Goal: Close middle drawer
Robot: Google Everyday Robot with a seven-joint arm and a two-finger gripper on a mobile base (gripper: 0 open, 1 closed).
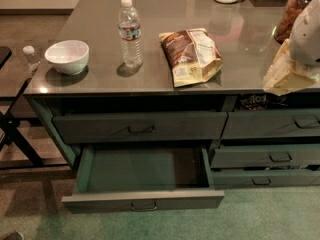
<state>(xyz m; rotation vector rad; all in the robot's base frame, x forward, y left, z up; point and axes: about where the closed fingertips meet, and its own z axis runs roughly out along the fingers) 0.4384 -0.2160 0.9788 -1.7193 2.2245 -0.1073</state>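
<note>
- The middle drawer (170,199) is the wide one standing pulled out, low on the left half of the bench (100,79). Its greenish floor is bare and its front hangs well clear of the frame.
- The gripper (289,73) hangs at the right edge of the view, over the bench's front right corner (a pale, wedge-like shape under the white arm). Whether it is wide or narrow I cannot tell, and nothing shows in its hold.
- From the gripper, the drawer front lies between 7 and 8 o'clock, lower down and well apart, with the narrow drawers (270,156) in between.
- The front's long axis runs 9 to 3 o'clock, with the loop handle (144,205) at its middle. The closing push therefore has to go toward 12 o'clock, straight into the bench.
- There is only the one arm, so it must come down and across toward 7 to 8 o'clock, to the outer side of the front, before any push. I judge that approach not yet begun.
- A push near the handle would keep the drawer square. Pushing at the right end (the nearer one) could skew it on its runners.
- The upper wide drawer (140,126) sits shut just above and needs no touch.
</note>
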